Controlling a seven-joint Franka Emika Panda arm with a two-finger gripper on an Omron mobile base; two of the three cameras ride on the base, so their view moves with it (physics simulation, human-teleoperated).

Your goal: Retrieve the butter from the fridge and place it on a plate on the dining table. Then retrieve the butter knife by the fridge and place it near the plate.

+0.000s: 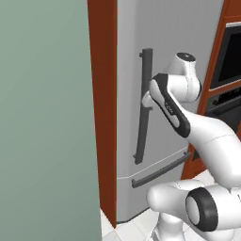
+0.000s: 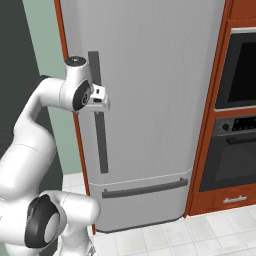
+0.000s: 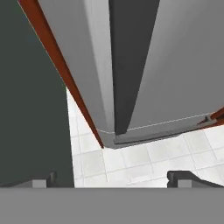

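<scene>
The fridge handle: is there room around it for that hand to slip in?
Bare door panel lies right of the long dark vertical bar handle on the tall light-grey fridge. Left of it is tight: the red-brown side panel borders the door. The open two-finger gripper sits at the handle.

one fridge point(image 2: 150, 100) stands in the base views, its doors shut. it carries two dark bar handles: one long upright handle point(image 2: 99, 135) on the upper door and one drawer handle point(image 2: 145, 189) lying across the lower drawer. one robot arm point(image 1: 188, 122) reaches toward the upright handle, and it ends in one gripper point(image 3: 112, 179) with two dark finger tips point(image 3: 181, 178), set wide apart in the hand view. to the right of the fridge, the right base view shows two ovens, an upper oven point(image 2: 240, 70) stacked above a lower oven point(image 2: 235, 150). below them sits one wooden drawer point(image 2: 225, 200). one tiled floor point(image 2: 175, 235) runs under everything.
</scene>
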